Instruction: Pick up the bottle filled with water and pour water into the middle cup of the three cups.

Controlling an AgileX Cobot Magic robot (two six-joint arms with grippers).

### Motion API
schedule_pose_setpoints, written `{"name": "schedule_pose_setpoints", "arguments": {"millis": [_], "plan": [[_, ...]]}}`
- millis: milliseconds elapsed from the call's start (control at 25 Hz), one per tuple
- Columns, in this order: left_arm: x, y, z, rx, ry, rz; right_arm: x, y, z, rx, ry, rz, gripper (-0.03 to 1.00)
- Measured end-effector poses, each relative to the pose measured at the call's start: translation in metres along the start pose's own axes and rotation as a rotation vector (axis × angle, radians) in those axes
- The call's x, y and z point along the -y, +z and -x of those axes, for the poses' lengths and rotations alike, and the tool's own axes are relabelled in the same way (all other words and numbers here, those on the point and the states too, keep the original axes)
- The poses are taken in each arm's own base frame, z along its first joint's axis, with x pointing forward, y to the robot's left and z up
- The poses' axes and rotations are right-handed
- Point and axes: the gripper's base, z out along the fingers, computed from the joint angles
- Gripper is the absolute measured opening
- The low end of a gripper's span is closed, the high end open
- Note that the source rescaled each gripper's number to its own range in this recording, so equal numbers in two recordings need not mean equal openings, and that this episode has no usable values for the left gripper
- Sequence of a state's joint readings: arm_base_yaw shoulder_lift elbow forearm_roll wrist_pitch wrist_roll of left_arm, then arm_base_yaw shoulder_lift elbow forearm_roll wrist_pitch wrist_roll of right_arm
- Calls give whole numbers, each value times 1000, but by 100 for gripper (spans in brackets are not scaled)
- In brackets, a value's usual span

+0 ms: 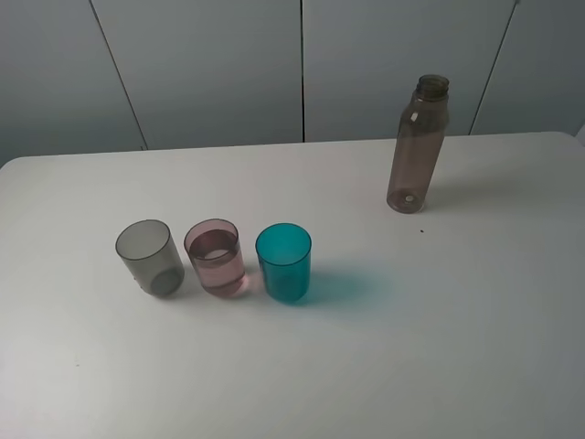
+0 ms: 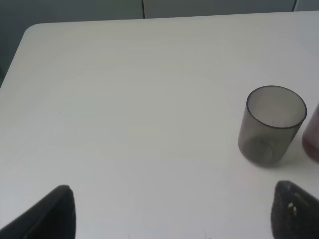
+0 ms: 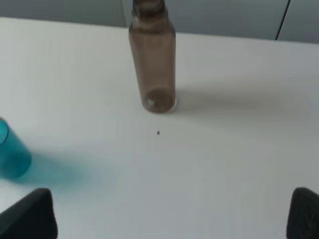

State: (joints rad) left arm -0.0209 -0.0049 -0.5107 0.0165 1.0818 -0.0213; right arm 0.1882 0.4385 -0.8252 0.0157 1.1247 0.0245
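The smoky brown-pink bottle stands upright and uncapped at the back right of the white table. Three cups stand in a row at the front left: a smoky grey cup, the pale pink middle cup with some liquid in it, and a teal cup. Neither arm shows in the high view. In the left wrist view my left gripper is open, short of the grey cup. In the right wrist view my right gripper is open, well back from the bottle, with nothing between its fingers.
A grey panelled wall runs behind the table's far edge. The teal cup shows at the edge of the right wrist view. A tiny dark speck lies on the table in front of the bottle.
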Motion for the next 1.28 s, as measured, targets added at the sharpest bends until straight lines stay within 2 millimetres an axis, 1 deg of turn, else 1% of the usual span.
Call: {"name": "schedule_pose_setpoints", "arguments": {"millis": [120, 280, 360, 440, 560, 800, 880, 1120, 1280], "plan": [[0, 0, 0, 0, -2, 0, -2, -15, -27, 6, 15, 26, 100], [0, 0, 0, 0, -2, 0, -2, -25, -62, 83, 21, 48, 100], [0, 0, 0, 0, -2, 0, -2, -29, -74, 122, 22, 52, 100], [0, 0, 0, 0, -2, 0, -2, -33, -82, 161, 21, 53, 100], [0, 0, 0, 0, -2, 0, -2, -36, -86, 183, 20, 54, 100], [0, 0, 0, 0, -2, 0, 0, -35, -84, 209, 15, 36, 100], [0, 0, 0, 0, -2, 0, 0, -27, -84, 209, 14, 29, 100], [0, 0, 0, 0, -2, 0, 1, 5, -97, 126, 19, 27, 100], [0, 0, 0, 0, -2, 0, 1, 6, -96, 145, 20, 29, 100]]}}
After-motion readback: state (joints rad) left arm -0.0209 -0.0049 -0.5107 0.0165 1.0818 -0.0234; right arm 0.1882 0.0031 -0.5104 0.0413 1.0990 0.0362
